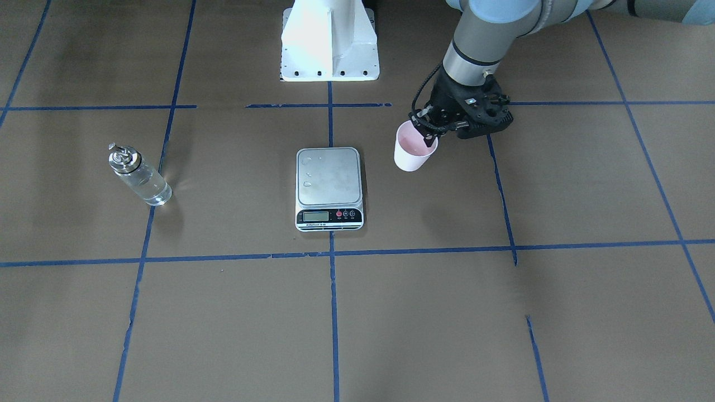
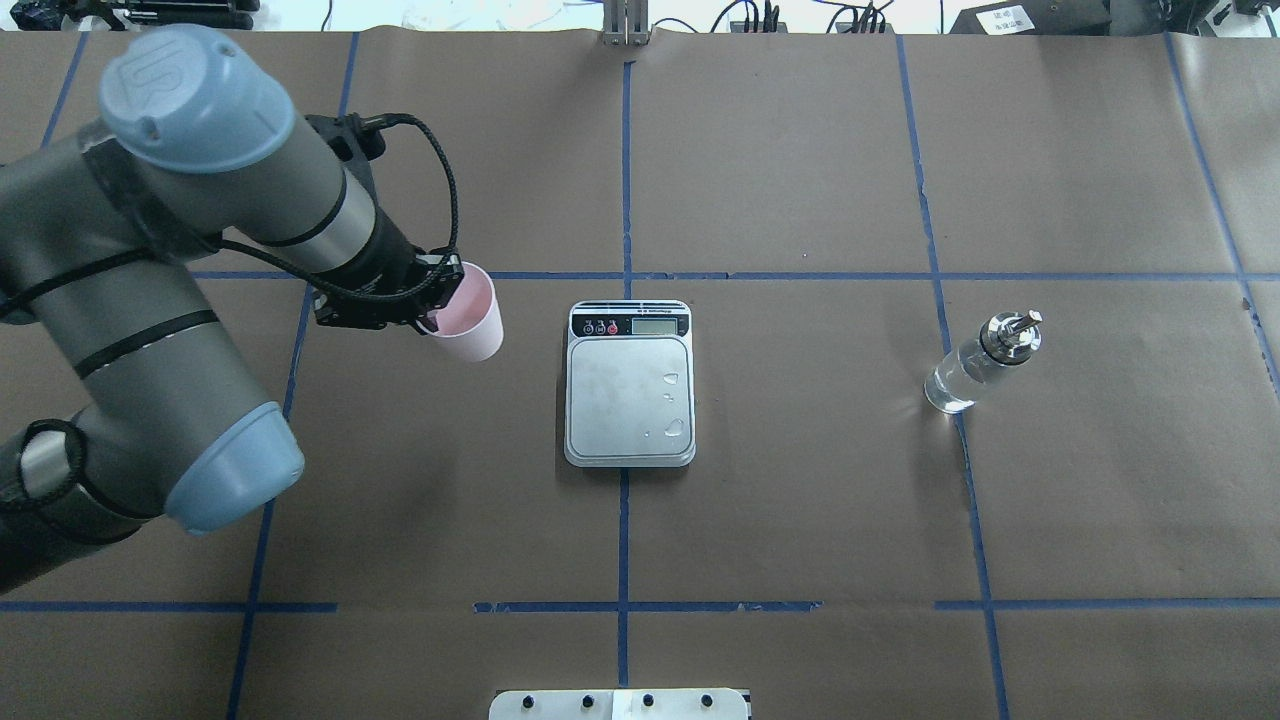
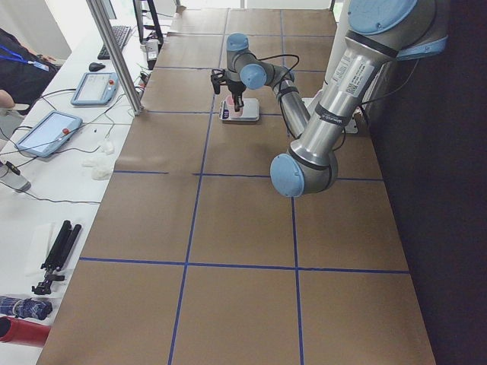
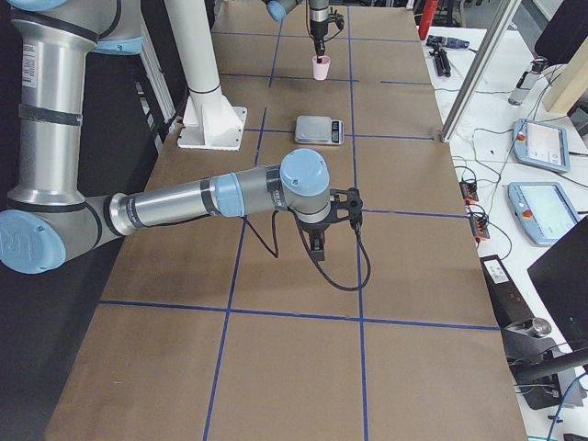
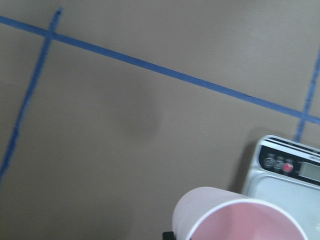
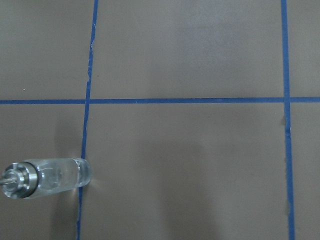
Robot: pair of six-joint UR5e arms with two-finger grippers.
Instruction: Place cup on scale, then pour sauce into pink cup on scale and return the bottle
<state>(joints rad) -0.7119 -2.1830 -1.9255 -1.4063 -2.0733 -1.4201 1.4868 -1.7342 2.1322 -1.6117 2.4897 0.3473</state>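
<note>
My left gripper is shut on the rim of the pale pink cup, one finger inside it and one outside. The cup is held beside the scale, apart from it, on the scale's display end. In the left wrist view the cup's pink inside fills the bottom, with the scale at the right edge. The bottle with clear sauce and a silver pourer cap stands upright far across the table. My right gripper hovers over bare table; I cannot tell whether it is open or shut.
A few water drops lie on the scale's platform. The robot's white base stands behind the scale. Blue tape lines cross the brown table cover. Tablets and cables lie on a side desk past the table's edge.
</note>
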